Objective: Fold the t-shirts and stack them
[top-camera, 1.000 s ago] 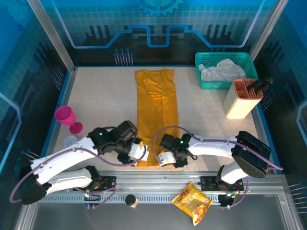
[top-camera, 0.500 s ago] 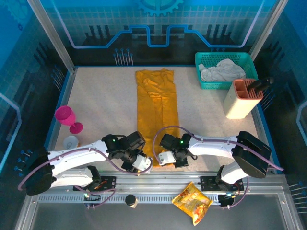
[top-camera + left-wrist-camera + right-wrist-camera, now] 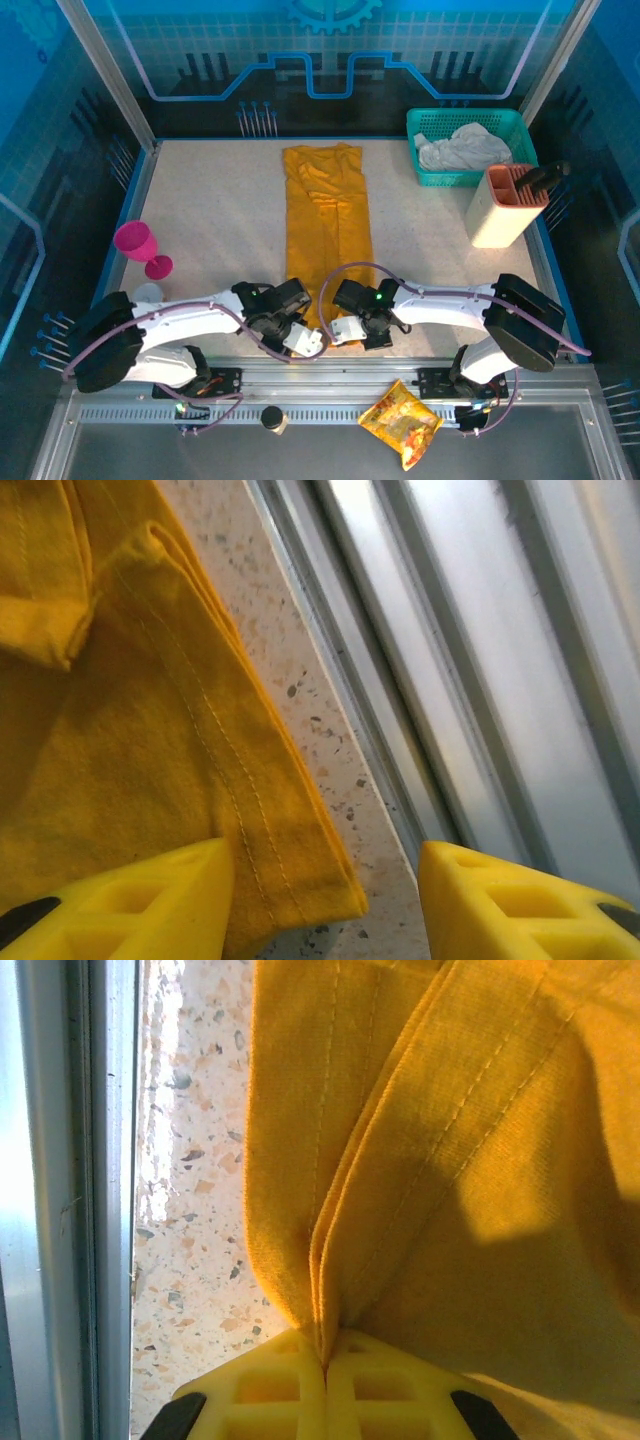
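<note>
Both arms lie low at the t-shirt hem; left pincer apart; right pincer clamped on it.

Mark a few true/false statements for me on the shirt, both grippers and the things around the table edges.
1. The right gripper is shut on the t-shirt at its near hem. True.
2. The left gripper is clamped on the t-shirt. False: its jaws stand apart, with the shirt's near corner between them.
3. The t-shirt lies spread wide with its sleeves out. False: it is folded into a long narrow strip.
4. The green basket holds a pale cloth. True.
5. The pink goblet stands beside the green basket. False: it stands far from it, at the left side of the top view.
</note>
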Robot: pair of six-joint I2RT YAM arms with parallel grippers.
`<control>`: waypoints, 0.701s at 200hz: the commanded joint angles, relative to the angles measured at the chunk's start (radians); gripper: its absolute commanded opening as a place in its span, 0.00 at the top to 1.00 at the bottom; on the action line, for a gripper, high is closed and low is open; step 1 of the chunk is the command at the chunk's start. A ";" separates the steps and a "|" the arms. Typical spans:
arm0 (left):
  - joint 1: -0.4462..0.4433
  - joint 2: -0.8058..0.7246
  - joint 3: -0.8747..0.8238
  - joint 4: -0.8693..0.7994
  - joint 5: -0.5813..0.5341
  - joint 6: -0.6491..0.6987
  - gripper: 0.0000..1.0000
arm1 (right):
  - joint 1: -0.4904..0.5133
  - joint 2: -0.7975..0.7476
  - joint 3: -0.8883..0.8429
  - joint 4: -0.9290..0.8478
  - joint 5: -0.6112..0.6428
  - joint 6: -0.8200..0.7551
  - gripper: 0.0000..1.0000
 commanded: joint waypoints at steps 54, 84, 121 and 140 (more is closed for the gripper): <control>-0.007 0.105 0.008 0.027 -0.078 0.029 0.46 | -0.025 0.033 -0.007 0.042 0.093 0.014 1.00; -0.010 0.172 0.031 0.056 -0.128 0.017 0.55 | -0.025 0.023 -0.009 0.039 0.093 0.016 1.00; -0.010 0.208 0.050 0.068 -0.183 0.014 0.93 | -0.025 0.001 -0.015 0.043 0.093 0.012 1.00; -0.010 0.188 0.043 0.073 -0.193 0.014 1.00 | -0.026 -0.017 -0.017 0.045 0.087 0.011 1.00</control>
